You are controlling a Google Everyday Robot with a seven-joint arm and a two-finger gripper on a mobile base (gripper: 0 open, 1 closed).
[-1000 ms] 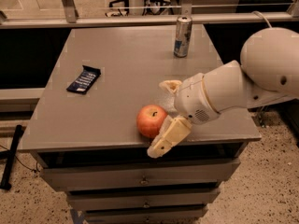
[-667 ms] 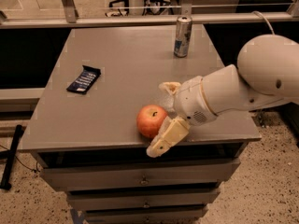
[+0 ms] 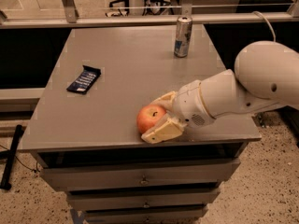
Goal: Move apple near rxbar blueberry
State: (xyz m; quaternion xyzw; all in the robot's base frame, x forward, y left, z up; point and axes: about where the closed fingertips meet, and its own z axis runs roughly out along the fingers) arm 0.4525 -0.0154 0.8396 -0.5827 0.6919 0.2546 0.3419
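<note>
A tall silver-blue drink can [image 3: 182, 36] stands upright near the back edge of the flat grey counter [image 3: 126, 69]. Well in front of the can and a little to its left, close to the counter's front edge, the round red-orange apple [image 3: 149, 119] sits on the surface with its short dark stem showing. The cream-coloured two-finger tool [image 3: 150, 119] is at that same spot in front of the can. It is open only to the apple's width, one finger on each side, and both fingers appear to touch the fruit. The thick white arm [image 3: 233, 97] comes in from the can's right. The flat dark navy-blue rxbar blueberry [image 3: 84, 79] lies well to the can's left and somewhat forward of it, well apart from the apple.
</note>
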